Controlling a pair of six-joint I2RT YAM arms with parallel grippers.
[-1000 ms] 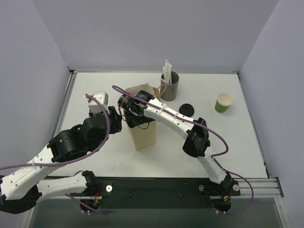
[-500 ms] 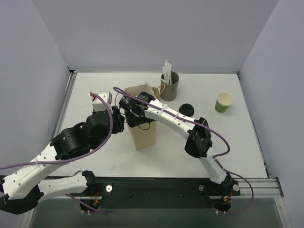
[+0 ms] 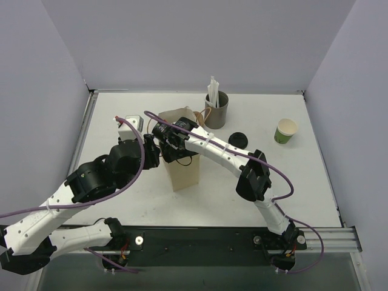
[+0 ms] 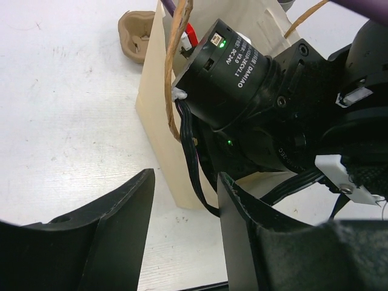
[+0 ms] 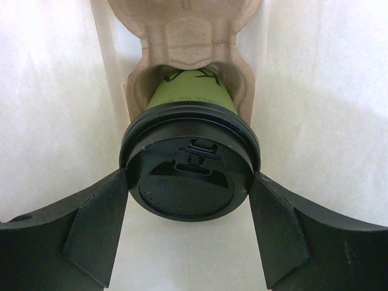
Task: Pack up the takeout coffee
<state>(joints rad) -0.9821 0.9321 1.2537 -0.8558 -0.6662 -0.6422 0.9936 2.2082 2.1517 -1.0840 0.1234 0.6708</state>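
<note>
White table between pale lilac walls, even light; dark, perhaps metal, rail nearest.

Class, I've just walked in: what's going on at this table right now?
The right tool is down inside the paper bag, closed on a lidded green cup seated in a pulp carrier. The left tool is open beside the bag, holding nothing. A second green cup, unlidded, and a loose black lid sit on the table.
</note>
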